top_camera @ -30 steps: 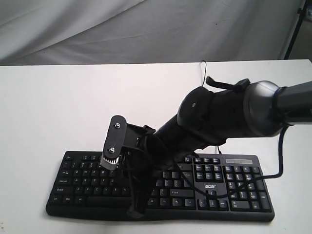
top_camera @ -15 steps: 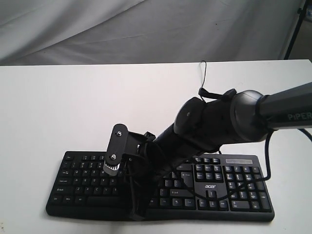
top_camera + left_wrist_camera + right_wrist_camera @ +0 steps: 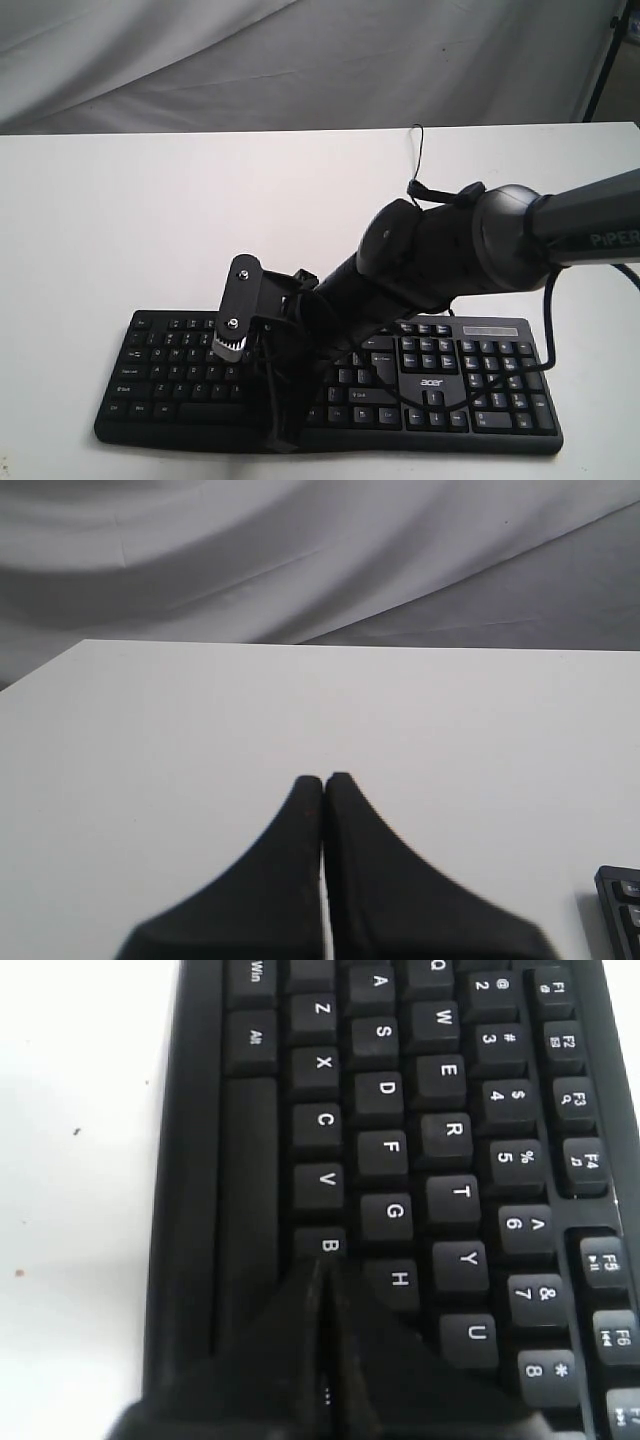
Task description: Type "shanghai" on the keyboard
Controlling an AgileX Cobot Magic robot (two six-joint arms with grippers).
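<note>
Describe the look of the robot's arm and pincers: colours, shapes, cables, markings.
The right arm is black and dark grey, with rounded joints, white PiPER lettering and loose black cables. The left pincer and right pincer each have tapering matte-black fingers.

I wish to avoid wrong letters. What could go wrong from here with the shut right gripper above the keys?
The right gripper is shut, its tip at the B key, beside the H key; it could press B or both. A black cable hangs over the keyboard and might snag.
</note>
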